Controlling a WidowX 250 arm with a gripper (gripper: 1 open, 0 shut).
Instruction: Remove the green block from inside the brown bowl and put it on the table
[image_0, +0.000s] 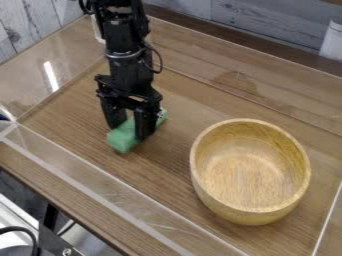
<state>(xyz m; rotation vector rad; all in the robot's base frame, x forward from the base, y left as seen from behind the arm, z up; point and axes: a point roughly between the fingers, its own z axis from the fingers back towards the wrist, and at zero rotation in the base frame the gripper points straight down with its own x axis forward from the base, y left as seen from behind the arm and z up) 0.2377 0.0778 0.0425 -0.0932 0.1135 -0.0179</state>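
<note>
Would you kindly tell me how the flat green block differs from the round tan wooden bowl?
The flat green block is small, matte green and straight-edged; the round tan wooden bowl is far wider, thick-walled and pale. The block sits beneath the gripper; the bowl stands apart, empty. Both rest on the wood-grain table.
</note>
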